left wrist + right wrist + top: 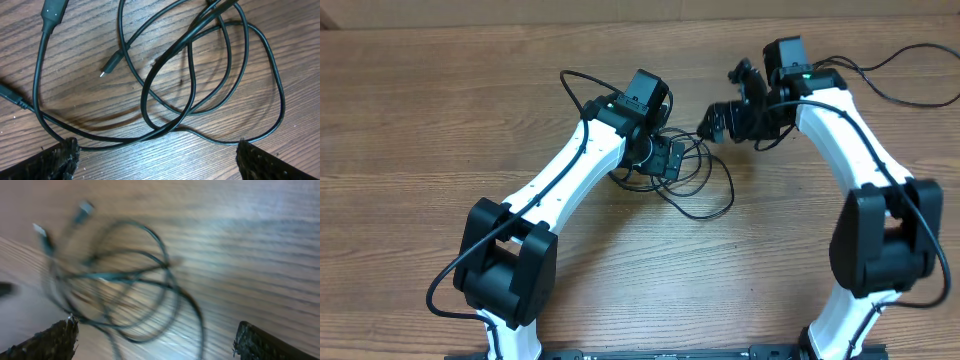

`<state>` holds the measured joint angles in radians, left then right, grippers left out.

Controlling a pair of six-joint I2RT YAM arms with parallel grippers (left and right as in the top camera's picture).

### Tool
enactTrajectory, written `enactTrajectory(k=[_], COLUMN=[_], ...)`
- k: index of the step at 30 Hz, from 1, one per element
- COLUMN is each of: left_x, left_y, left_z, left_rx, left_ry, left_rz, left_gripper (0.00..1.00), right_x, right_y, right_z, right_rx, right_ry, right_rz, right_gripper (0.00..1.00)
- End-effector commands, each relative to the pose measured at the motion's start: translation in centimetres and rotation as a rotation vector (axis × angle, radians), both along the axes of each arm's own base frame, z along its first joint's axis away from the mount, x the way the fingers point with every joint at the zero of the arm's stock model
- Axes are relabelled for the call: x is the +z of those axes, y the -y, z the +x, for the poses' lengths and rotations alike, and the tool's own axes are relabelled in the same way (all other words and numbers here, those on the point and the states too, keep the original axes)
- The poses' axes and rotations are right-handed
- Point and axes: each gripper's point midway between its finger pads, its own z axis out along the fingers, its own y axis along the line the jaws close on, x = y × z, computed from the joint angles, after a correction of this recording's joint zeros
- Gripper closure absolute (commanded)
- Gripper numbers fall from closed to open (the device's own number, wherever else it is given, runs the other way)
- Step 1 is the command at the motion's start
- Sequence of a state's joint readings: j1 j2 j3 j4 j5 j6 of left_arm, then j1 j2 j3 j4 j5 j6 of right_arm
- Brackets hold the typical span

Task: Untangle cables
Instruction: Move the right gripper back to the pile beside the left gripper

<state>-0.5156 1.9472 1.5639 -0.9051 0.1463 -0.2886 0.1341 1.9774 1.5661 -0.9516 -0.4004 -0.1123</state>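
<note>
Wood-grain table [420, 110] fills every view. On it, just above the middle of the overhead frame, lie the cables [705, 195], thin black cords in overlapping loops, the widest loop sagging toward the centre of the frame. The left wrist view shows the cables [192, 107] sharply. Several strands cross one another flat on the wood, with a small plug [109, 65] tipped silver left of centre and a thicker plug [52, 12] at the top left corner. In the right wrist view the cables [165, 270] are blurred, left of centre, with two plug ends at the upper left.

The left gripper [667, 160] sits over the left part of the loops. Its jaws are spread wide, one at each bottom corner of its own view, and cords run close by them, but it grips nothing. The right gripper [717, 122] hangs just to the upper right of the loops, jaws equally wide and empty. Behind them, the white left arm [570, 170] and right arm [850, 140] reach in from the bottom edge.
</note>
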Motion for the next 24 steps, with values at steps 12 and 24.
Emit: enactTrajectory(k=[12,24], left_x=[0.0,0.0], left_y=[0.1,0.1], left_z=[0.0,0.0], left_rx=[0.01,0.01], left_ry=[-0.006,-0.006], left_rz=[-0.009,-0.009], left_gripper=[0.0,0.0], right_x=[-1.2,-3.9], right_y=[-2.0,-4.6], right_z=[-0.3,-0.9], right_rx=[0.696,0.896], right_ry=[0.335,0.438], right_rz=[-0.004,0.175], right_gripper=[0.01,0.03])
